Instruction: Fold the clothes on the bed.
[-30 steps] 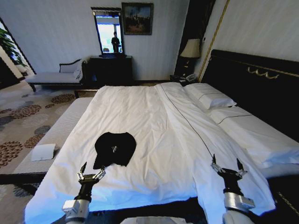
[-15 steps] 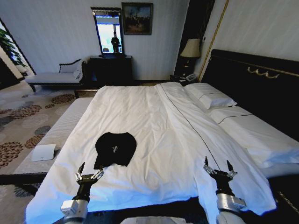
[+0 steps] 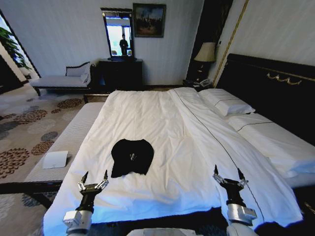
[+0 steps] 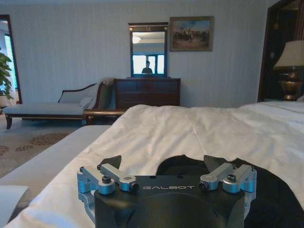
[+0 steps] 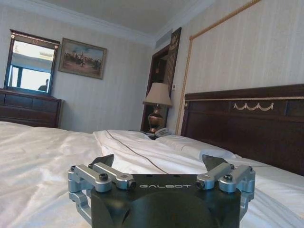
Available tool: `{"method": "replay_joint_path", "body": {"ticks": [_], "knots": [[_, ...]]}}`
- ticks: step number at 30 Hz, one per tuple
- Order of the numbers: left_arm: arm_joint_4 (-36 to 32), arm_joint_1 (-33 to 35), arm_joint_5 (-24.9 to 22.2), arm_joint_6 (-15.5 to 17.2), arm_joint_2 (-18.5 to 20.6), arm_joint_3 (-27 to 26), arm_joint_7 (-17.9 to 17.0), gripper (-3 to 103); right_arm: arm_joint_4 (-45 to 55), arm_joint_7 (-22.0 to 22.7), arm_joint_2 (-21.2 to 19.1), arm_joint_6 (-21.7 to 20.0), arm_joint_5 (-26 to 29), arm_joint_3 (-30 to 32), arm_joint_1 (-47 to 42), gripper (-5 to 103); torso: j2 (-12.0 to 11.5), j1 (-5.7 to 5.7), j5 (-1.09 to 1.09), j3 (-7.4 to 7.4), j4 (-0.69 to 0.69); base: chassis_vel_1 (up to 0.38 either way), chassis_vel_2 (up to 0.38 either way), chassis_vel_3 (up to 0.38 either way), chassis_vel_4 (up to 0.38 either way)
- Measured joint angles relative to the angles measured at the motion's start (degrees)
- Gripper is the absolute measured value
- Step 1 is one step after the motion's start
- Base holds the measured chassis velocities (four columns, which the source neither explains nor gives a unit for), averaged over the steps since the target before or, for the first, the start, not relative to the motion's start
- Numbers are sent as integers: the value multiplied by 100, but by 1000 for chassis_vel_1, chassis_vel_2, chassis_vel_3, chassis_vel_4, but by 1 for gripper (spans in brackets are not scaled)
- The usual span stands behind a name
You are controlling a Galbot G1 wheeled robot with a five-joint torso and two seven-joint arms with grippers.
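The clothes (image 3: 132, 157) are one black garment, spread out flat on the near left part of the bed (image 3: 167, 128), which has a white duvet and a dark headboard. My left gripper (image 3: 93, 180) is open, low over the duvet just short of the garment's near left corner. From the left wrist camera the black clothes (image 4: 266, 185) lie right past the spread left gripper (image 4: 164, 164). My right gripper (image 3: 227, 174) is open over the duvet's near right part, far from the garment. The right wrist camera has the right gripper (image 5: 159, 164) spread above bare white bedding.
A grey bench (image 3: 69, 140) runs along the bed's left side with a white sheet of paper (image 3: 55, 159) on it. White pillows (image 3: 229, 104) lie by the headboard. A lamp (image 3: 206, 53), a dark dresser (image 3: 120, 73) under a mirror and a chaise (image 3: 61, 81) stand far behind.
The whole head view has shifted, so the camera moved. In it the right gripper has come lower and a bit leftward; the left gripper has dropped slightly. The black garment looks unchanged in shape.
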Motion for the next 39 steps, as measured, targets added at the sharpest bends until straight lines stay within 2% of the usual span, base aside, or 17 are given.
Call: {"method": "replay_joint_path", "body": {"ticks": [6, 39], "knots": [[20, -28, 6, -3, -3, 39, 6, 97, 12, 10, 143, 9, -69, -111, -26, 100, 0, 1, -1, 1, 0, -39, -17, 35, 6], [-64, -11, 33, 45, 5, 112, -17, 98, 28, 40, 276, 112, -316, -267, -63, 100, 0, 0, -2, 0, 0, 0, 0, 0, 0]]}}
